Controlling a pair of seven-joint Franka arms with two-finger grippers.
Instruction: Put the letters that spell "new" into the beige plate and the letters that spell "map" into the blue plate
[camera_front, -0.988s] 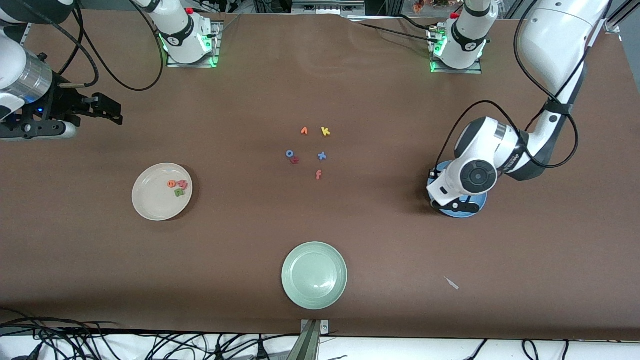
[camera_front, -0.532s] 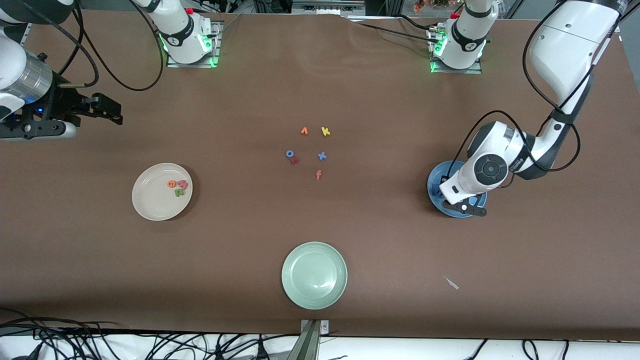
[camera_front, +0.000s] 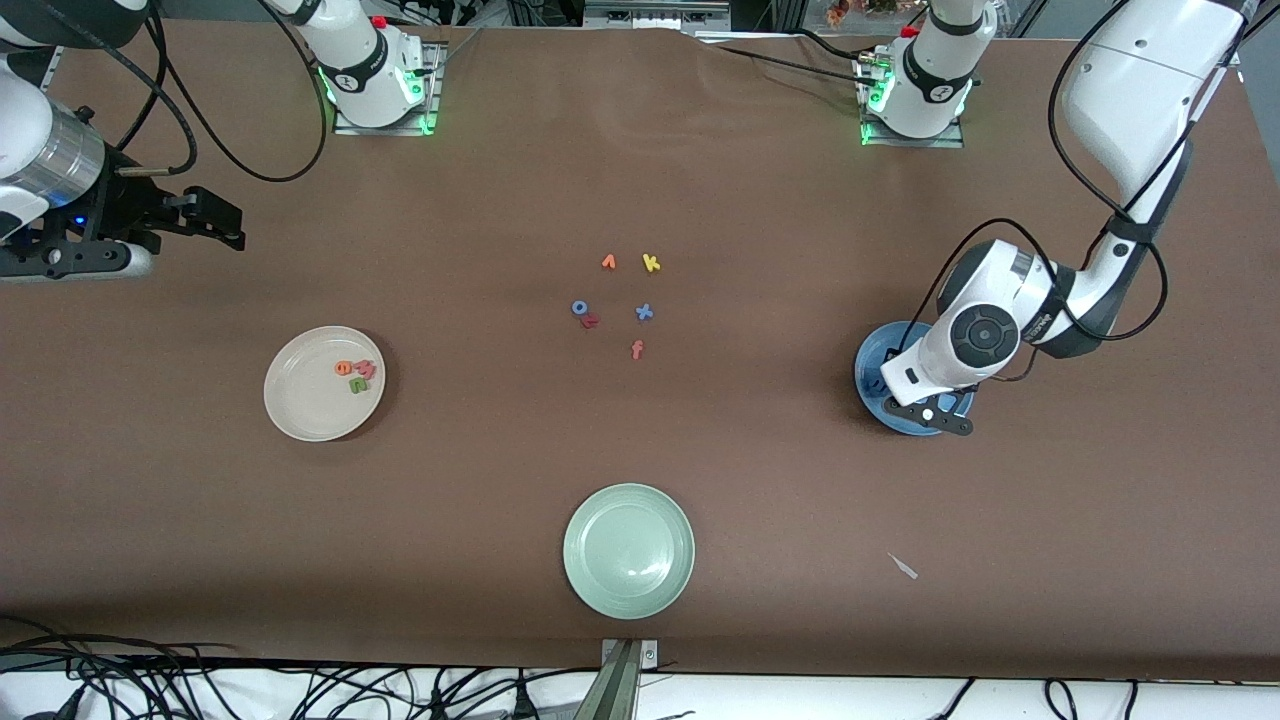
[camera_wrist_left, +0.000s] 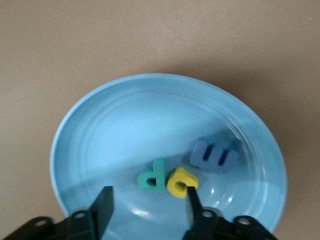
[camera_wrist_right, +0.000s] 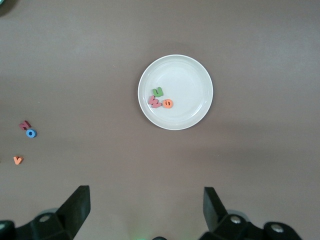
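L gripper (camera_wrist_left: 147, 205) hangs low over the blue plate (camera_front: 872, 352) at the L arm's end of the table; jaws part-open, holding nothing, fingers (camera_wrist_left: 103, 202) apart w/ the yellow "a" (camera_wrist_left: 182, 182) just at one fingertip. In that plate, per L wrist view: teal "p" (camera_wrist_left: 153, 176) touching the "a", periwinkle "m" (camera_wrist_left: 215, 155) just beside them. All 3 lie flat on the plate floor.

R gripper (camera_wrist_right: 145, 207) waits up in the air near the R arm's end of the table, jaws wide, empty.

Beige plate (camera_front: 300, 400) sits toward the R arm's end; it holds orange "e" (camera_front: 343, 368), pink "w" (camera_front: 366, 369) and green "n" (camera_front: 358, 385), bunched together, touching.

Mid-table, well apart from both plates: loose letters incl. yellow "k" (camera_front: 651, 263), blue "x" (camera_front: 644, 312), orange "v" (camera_front: 637, 349), blue "o" (camera_front: 579, 308) w/ a small red letter (camera_front: 591, 321) touching it. Green plate (camera_front: 628, 550) lies nearer the front cam, empty.
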